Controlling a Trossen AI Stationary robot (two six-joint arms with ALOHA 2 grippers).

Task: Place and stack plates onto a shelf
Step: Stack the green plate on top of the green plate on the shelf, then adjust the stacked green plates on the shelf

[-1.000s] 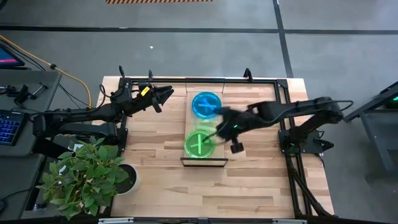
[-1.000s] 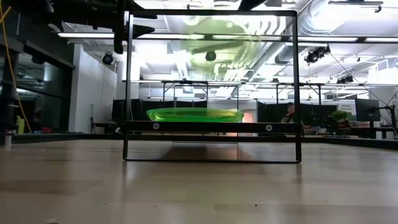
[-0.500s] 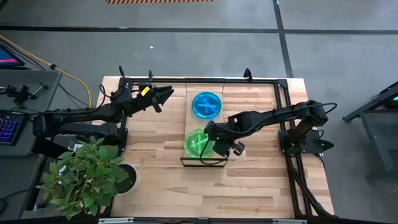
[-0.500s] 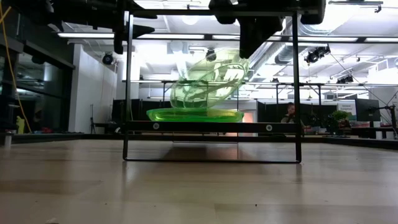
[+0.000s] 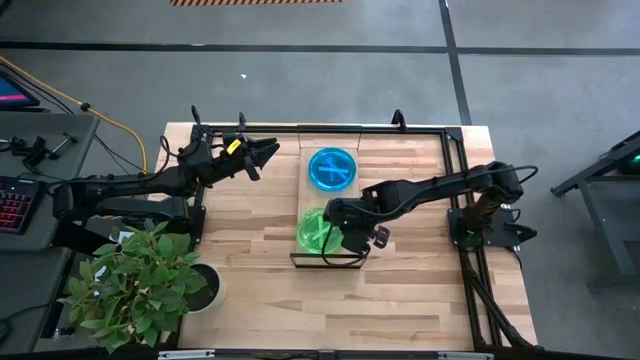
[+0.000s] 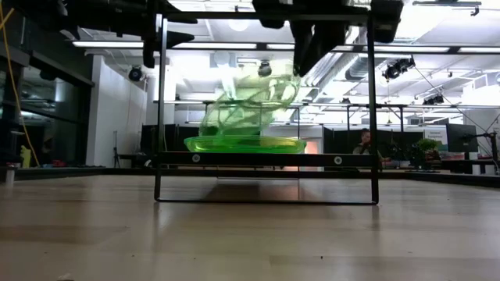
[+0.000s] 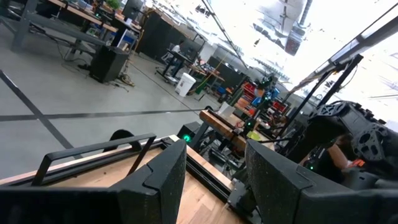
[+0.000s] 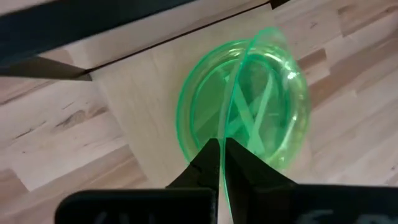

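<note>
A lime-green plate (image 5: 315,232) lies flat on the near half of the light-wood shelf (image 5: 309,196). It also shows in the low view (image 6: 244,144). A cyan-blue plate (image 5: 332,168) lies on the shelf's far half. My right gripper (image 5: 343,228) is shut on a second green plate (image 6: 251,105), tilted just above the lying one. My left gripper (image 5: 268,152) is open and empty above the table's far left; its fingers also show in the left wrist view (image 7: 214,180). My right gripper pinches the rim (image 8: 225,138) of the second green plate between its two fingers, which come from above, slanting from the table's right. The plate hangs tilted, its held side high and its left side low (image 6: 207,129) by the lying plate; whether they touch, I cannot tell.
The shelf's thin black frame (image 6: 369,109) stands around the plates, with a top bar above them. A potted plant (image 5: 140,285) stands at the table's near left corner. Bare tabletop (image 5: 420,300) lies near and right of the shelf.
My right gripper has gone from beside the blue plate toward the table's near edge and down, over the lying green plate. The held green plate has come down with it, tilted, until its low side is just above the lying plate.
</note>
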